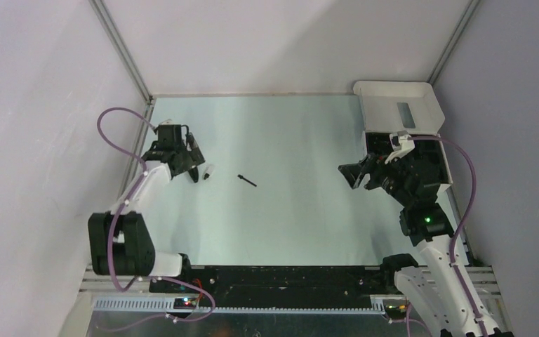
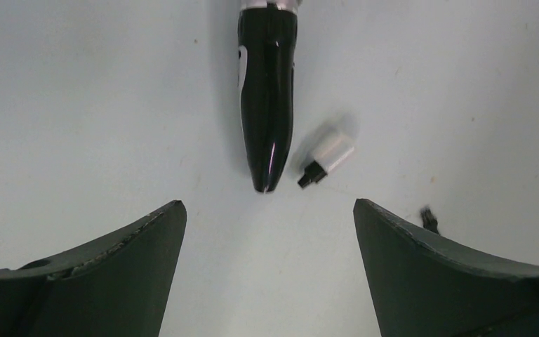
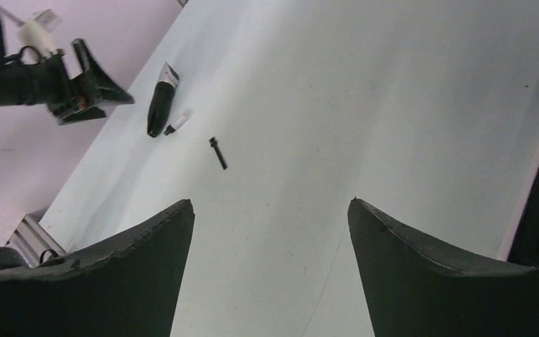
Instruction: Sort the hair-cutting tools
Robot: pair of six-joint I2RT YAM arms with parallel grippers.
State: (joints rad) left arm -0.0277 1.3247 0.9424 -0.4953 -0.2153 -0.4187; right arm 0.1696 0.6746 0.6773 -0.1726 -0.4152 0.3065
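Gaping wide and empty, the left jaws face the trimmer body (image 2: 267, 98) on the bench (image 2: 77, 105), a white-capped piece (image 2: 328, 158) beside it, the thin stick (image 1: 247, 181) farther off. Right jaws, equally wide, hover by the white box (image 1: 393, 98).

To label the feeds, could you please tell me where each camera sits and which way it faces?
Top external: above and behind the bases, looking down on the pale table; both arms, left gripper and right gripper, show.
Left wrist: on the left arm, looking down at the black tapered trimmer body and small white cylinder with black tip; own open fingers at bottom.
Right wrist: looking across the table toward the left arm; own open fingers below.
Shared: both wrist views show the trimmer body and cylinder.
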